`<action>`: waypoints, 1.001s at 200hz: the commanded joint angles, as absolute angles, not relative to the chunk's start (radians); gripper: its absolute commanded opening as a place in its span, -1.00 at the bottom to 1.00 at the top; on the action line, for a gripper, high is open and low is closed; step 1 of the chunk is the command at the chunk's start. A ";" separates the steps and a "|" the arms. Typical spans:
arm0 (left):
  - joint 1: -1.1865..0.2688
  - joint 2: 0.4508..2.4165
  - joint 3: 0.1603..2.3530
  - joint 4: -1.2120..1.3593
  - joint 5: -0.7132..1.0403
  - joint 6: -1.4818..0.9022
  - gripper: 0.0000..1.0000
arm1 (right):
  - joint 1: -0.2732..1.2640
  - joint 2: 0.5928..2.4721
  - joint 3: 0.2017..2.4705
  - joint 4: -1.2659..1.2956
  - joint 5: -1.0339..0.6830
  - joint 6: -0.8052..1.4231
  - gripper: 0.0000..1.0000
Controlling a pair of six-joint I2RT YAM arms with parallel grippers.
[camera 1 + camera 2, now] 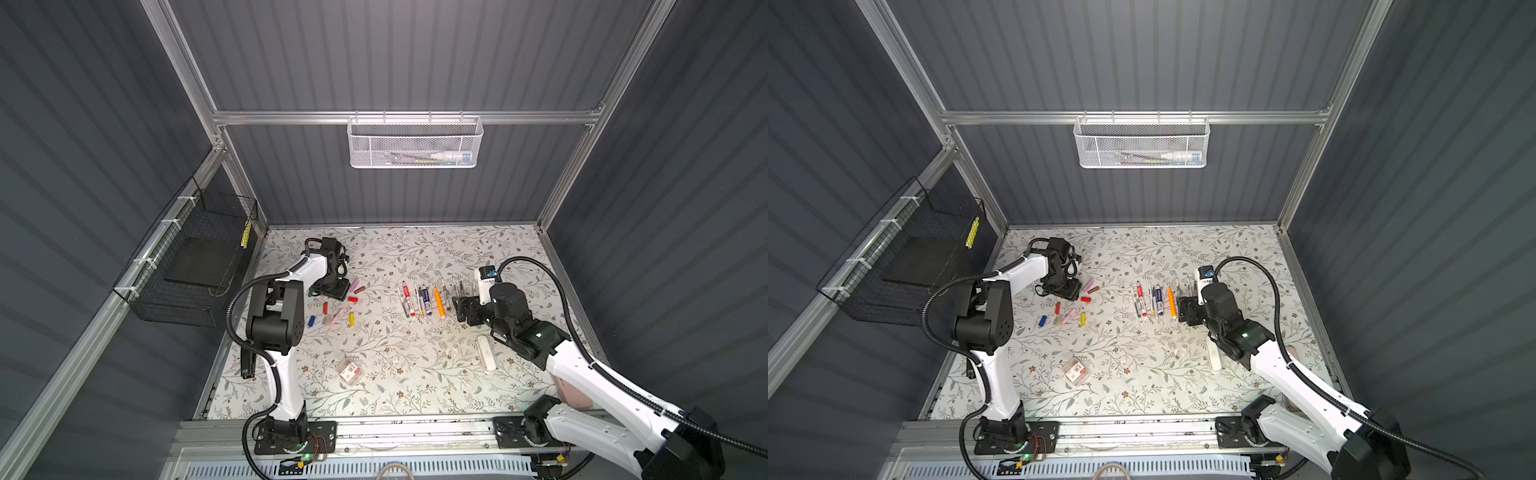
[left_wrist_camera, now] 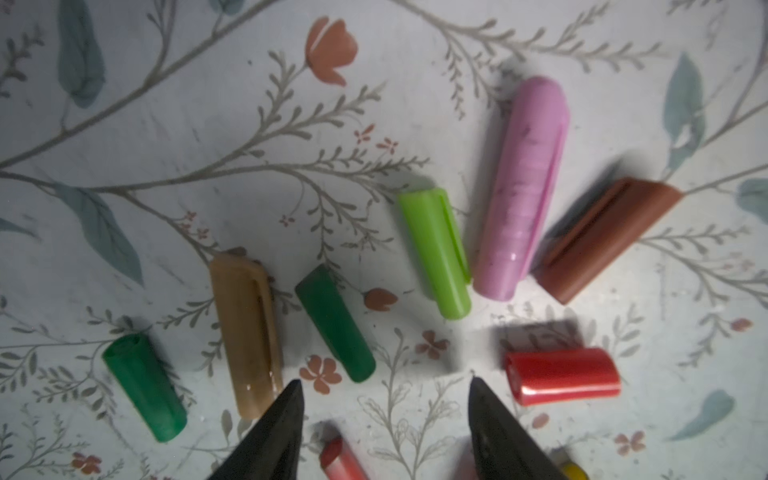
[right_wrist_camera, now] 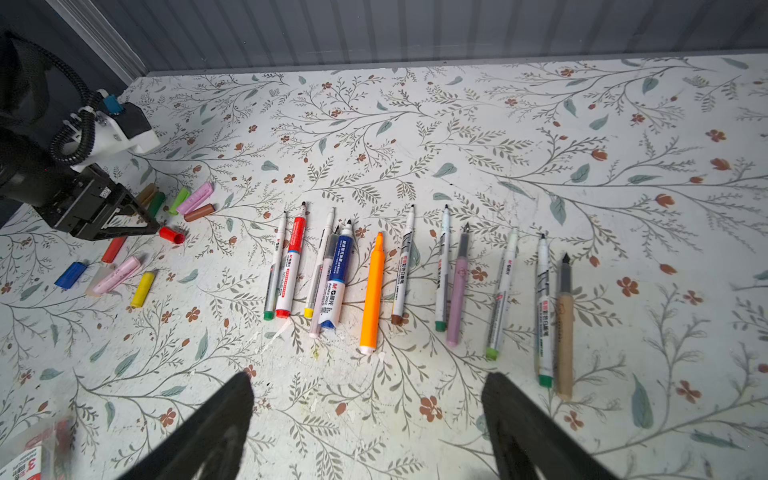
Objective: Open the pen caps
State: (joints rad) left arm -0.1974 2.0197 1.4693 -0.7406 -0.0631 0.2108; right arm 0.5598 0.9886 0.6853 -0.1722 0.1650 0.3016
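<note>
On the bench [image 1: 415, 374], uncapping looks nearly done.
Open and empty, the left claw [image 2: 385, 386] hangs over loose caps [image 2: 434, 249]; bare-tipped pens [image 3: 372, 291] lie to their right; the right claw [image 3: 370, 378], jaws wide, holds nothing. Next, likely: hunt any capped pen.

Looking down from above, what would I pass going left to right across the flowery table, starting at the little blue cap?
Blue cap → slim red cap → yellow cap → red-labelled pen → blue marker → orange highlighter → right end effector → white case.
</note>
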 commanded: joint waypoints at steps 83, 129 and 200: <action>-0.086 1.628 1.186 -0.504 -0.017 0.248 0.78 | 0.336 0.952 0.580 -0.086 0.385 0.284 0.98; -0.071 1.504 0.963 -0.167 -0.004 0.241 0.99 | 0.164 1.009 0.514 0.086 0.341 0.231 0.98; -0.060 1.507 0.673 0.376 0.035 0.146 0.99 | 0.103 1.168 0.372 0.559 0.425 0.030 0.98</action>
State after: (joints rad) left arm -0.0692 1.4902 0.7521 0.1127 0.0086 0.1932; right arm 0.1207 1.1076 0.4053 0.3157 0.3889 0.1272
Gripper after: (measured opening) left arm 0.996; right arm 0.989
